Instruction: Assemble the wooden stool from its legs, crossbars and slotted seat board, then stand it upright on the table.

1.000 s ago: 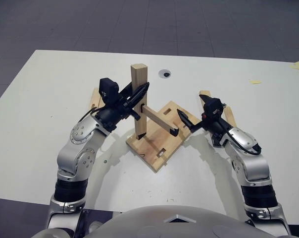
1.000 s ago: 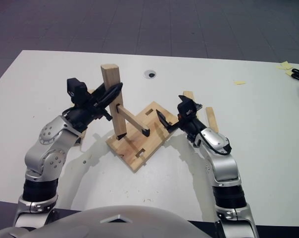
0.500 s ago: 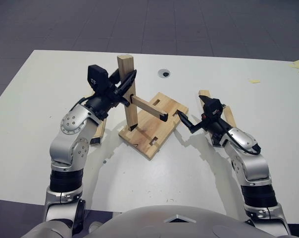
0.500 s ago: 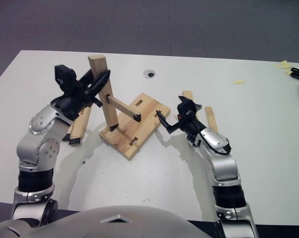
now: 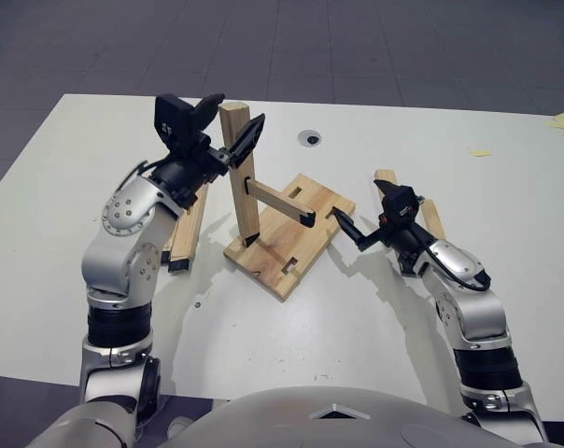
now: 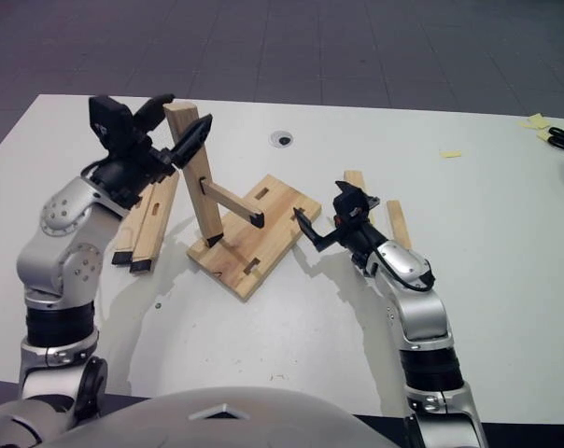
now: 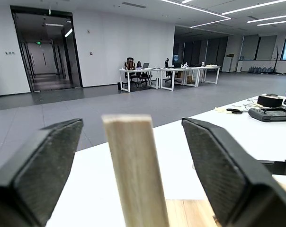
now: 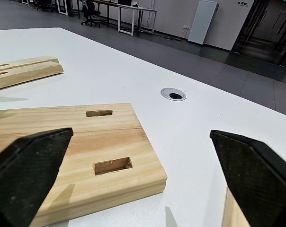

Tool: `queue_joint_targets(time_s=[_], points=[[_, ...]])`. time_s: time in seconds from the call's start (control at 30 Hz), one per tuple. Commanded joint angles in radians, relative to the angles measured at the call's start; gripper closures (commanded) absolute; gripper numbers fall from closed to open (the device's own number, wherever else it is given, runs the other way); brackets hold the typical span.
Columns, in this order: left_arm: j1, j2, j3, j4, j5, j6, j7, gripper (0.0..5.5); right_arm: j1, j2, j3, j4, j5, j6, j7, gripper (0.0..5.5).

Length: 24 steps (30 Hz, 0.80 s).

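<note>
The slotted seat board (image 5: 301, 219) lies flat on the white table (image 5: 95, 177). A wooden leg (image 5: 242, 177) stands on the board's left part, leaning a little, with a black-tipped crossbar (image 5: 280, 201) sticking out of its side. My left gripper (image 5: 228, 121) is open, one finger on each side of the leg's top (image 7: 133, 175) and clear of it. My right gripper (image 5: 366, 213) is open just right of the board, its fingers straddling the board's right corner (image 8: 133, 175) without touching.
Two spare legs (image 5: 184, 224) lie side by side left of the board. Two more wooden pieces (image 6: 355, 177) (image 6: 397, 224) lie behind my right gripper. A round cable hole (image 5: 310, 138) sits farther back, and yellow notes (image 5: 481, 153) lie at the far right.
The left gripper slid leg and board to the left, then opened and let go of the leg, which stays standing. The right arm has hardly moved.
</note>
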Motion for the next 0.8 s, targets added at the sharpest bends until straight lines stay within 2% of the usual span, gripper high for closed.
queue_joint_targets(time_s=[0.03, 0.2, 0.27, 0.47, 0.63, 0.8], points=[[-0.133, 0.125, 0.031, -0.036, -0.106, 0.276, -0.021, 0.83, 0.014, 0.002, 0.003, -0.009, -0.008, 0.004, -0.007, 0.10], [-0.267, 0.212, 0.095, -0.029, -0.265, 0.608, -0.003, 0.13, 0.027, 0.006, 0.001, -0.018, -0.007, 0.003, -0.016, 0.10], [-0.320, 0.213, 0.106, -0.005, -0.304, 0.700, 0.006, 0.13, 0.034, 0.010, 0.002, -0.020, -0.009, 0.001, -0.022, 0.10], [-0.432, 0.183, 0.125, 0.036, -0.369, 0.898, 0.035, 1.06, 0.046, 0.017, 0.012, -0.028, -0.015, -0.001, -0.033, 0.10], [-0.438, 0.203, 0.061, 0.043, -0.312, 0.871, 0.027, 1.81, 0.053, 0.022, 0.014, -0.032, -0.017, -0.003, -0.041, 0.10], [-0.446, 0.222, 0.050, 0.034, -0.280, 0.843, 0.017, 2.74, 0.058, 0.024, 0.013, -0.036, -0.018, -0.003, -0.046, 0.10]])
